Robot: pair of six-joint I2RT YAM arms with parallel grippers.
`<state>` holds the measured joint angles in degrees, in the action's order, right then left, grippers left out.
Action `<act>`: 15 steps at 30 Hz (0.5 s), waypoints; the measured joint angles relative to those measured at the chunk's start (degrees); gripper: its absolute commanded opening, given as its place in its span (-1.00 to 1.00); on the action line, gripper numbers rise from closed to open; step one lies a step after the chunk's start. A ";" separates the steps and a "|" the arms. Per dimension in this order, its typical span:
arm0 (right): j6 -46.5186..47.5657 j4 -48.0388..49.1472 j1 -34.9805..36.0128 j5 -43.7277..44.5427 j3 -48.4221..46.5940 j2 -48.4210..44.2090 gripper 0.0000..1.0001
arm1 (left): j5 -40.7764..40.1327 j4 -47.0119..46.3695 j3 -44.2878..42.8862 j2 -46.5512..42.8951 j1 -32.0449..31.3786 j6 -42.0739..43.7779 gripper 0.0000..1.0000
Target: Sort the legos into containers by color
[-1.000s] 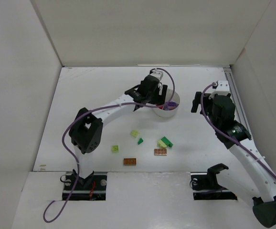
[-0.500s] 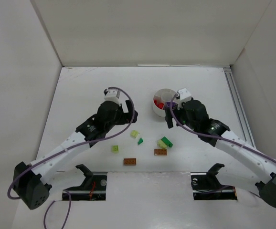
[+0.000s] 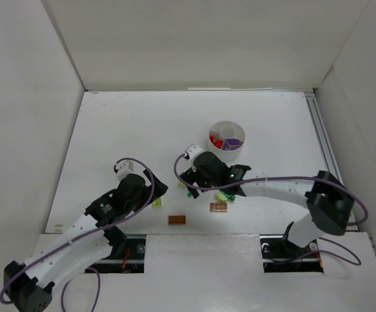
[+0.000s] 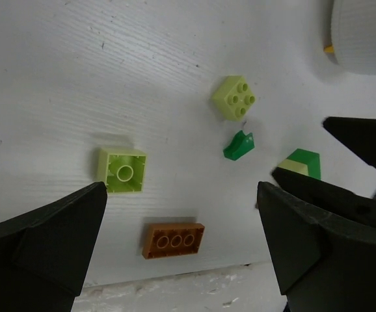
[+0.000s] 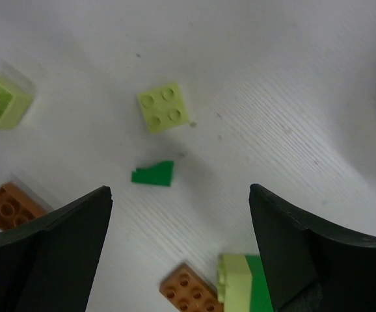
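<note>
Picking loose legos off the tabletop (image 3: pixel 123 130) is judged to be the step in hand, and both arms are poised low over the scatter.

The right jaws are spread wide with nothing held. The small dark green slope brick (image 5: pixel 153 174) lies between them, a little off centre. A pale lime 2x2 brick (image 5: pixel 164 107) lies just beyond it. A lime-on-green stacked pair (image 5: pixel 243 286) and an orange-brown brick (image 5: pixel 191 289) lie on the near side of these jaws.

The left jaws are likewise wide and empty. An upturned lime brick (image 4: pixel 122 170) and a second orange-brown brick (image 4: pixel 174 240) lie between them. The white sectioned dish (image 3: pixel 227 155) stands well beyond both sets of jaws, with red pieces (image 3: pixel 218 141) and purple ones in it.

For a clean grasp, the right jaws would best be centred over the slope brick before any descent. They should be turned so that its flat sides are met rather than its slanted face, from which it could squirt out. Only 1 brick should be taken, with the lime 2x2 brick left outside the closing path. The 2 arms are close together, so 1 should be moved at a time.
</note>
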<state>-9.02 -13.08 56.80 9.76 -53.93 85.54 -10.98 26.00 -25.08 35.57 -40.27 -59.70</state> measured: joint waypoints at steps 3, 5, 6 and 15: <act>0.74 1.46 1.86 -0.17 -6.27 8.63 0.81 | -0.13 1.95 0.00 -3.30 0.00 -2.54 1.00; 1.31 2.27 2.64 -0.20 -9.75 13.38 0.81 | -0.26 3.06 0.00 -4.61 0.00 -3.82 1.00; 1.51 2.47 2.89 -0.24 -10.91 15.08 0.81 | -0.28 3.52 0.00 -4.98 0.00 -4.24 1.00; 3.30 3.28 2.89 -0.66 -14.19 21.90 0.55 | -0.39 5.88 0.00 -4.83 0.00 -5.81 1.00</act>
<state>-5.72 -9.80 59.68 9.10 -68.12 107.44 -11.38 31.88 -25.08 30.74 -40.27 -65.52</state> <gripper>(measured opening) 0.859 0.997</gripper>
